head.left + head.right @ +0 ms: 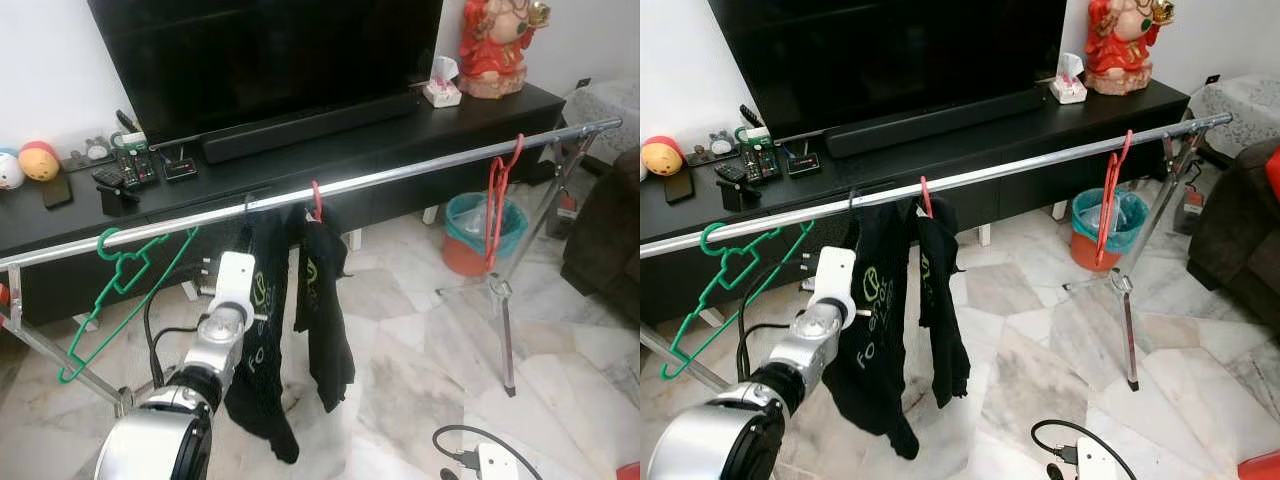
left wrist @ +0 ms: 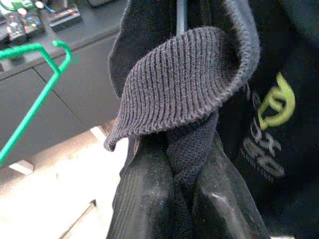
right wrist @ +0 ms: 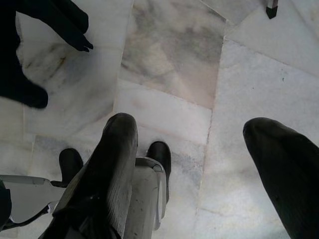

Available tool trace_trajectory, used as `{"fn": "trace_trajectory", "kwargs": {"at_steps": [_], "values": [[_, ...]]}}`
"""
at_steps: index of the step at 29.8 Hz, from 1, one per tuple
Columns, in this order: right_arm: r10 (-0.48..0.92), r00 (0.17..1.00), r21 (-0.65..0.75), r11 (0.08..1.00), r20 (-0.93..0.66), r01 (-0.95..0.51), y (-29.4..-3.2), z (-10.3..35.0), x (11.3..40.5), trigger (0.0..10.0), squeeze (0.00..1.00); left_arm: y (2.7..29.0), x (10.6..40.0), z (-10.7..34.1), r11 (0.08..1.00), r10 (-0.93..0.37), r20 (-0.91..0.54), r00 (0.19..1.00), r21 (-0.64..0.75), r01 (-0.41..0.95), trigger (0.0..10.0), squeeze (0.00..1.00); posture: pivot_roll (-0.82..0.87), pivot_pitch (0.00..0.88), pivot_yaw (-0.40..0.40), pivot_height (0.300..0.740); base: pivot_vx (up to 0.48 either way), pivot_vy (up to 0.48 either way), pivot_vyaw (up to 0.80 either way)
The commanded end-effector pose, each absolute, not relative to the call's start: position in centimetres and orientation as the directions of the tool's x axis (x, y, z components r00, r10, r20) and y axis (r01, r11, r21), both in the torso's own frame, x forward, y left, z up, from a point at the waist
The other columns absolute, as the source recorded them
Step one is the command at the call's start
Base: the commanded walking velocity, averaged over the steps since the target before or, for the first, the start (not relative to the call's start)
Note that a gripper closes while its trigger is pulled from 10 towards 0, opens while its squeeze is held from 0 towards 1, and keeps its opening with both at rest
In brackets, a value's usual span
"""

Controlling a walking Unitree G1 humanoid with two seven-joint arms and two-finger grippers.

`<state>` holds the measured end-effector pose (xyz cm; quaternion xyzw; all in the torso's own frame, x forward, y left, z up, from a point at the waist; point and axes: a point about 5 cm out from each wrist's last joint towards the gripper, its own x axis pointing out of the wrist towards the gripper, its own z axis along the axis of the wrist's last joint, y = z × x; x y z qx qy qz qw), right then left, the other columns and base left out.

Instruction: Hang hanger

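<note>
A black garment (image 1: 262, 330) with green print hangs from the silver rail (image 1: 400, 178), and a dark hanger hook (image 1: 316, 200) shows above it on the rail. My left gripper (image 2: 184, 159) is raised to the garment and is shut on a fold of its ribbed black cloth (image 2: 179, 84). To its left an empty green hanger (image 1: 120, 275) hangs tilted from the rail. An empty red hanger (image 1: 497, 200) hangs near the rail's right end. My right gripper (image 3: 194, 129) hangs low over the marble floor, open with nothing in it.
Behind the rail stand a black TV bench (image 1: 330, 150) and a large TV (image 1: 270, 50). An orange and teal bin (image 1: 470, 235) sits behind the right rack leg (image 1: 505, 340). A white power strip (image 1: 495, 462) lies on the floor, and a dark sofa (image 1: 610, 240) stands at the right.
</note>
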<state>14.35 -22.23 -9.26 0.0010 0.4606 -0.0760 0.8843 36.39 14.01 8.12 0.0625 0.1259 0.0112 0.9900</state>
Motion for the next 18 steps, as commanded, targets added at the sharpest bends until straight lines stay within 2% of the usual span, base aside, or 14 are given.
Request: {"fn": "trace_trajectory", "kwargs": {"at_steps": [1, 10, 18], "values": [[-0.126, 0.550, -0.061, 0.989, -0.825, 0.135, -21.9, -9.5, 14.1, 10.0, 0.00, 14.7, 37.1, 9.4, 0.991, 0.077, -0.209, 0.975, 0.122, -0.052, 10.0, 0.00, -0.05, 0.009, 0.078, 0.740, 0.000, 0.000, 0.00], [-0.126, 0.550, -0.059, 0.989, -0.826, 0.138, -21.9, -9.5, 14.0, 10.0, 0.00, 15.8, 37.2, 8.9, 0.973, 0.179, -0.295, 0.939, 0.195, -0.124, 10.0, 0.00, -0.06, 0.008, 0.078, 0.740, 0.000, 0.000, 0.00], [-0.124, 0.549, -0.059, 0.989, -0.827, 0.134, -21.9, -9.5, 14.1, 10.0, 0.00, 16.1, 36.6, 8.0, 0.974, 0.183, -0.319, 0.930, 0.187, -0.127, 10.0, 0.00, -0.05, 0.006, 0.077, 0.740, 0.000, 0.000, 0.00]]}}
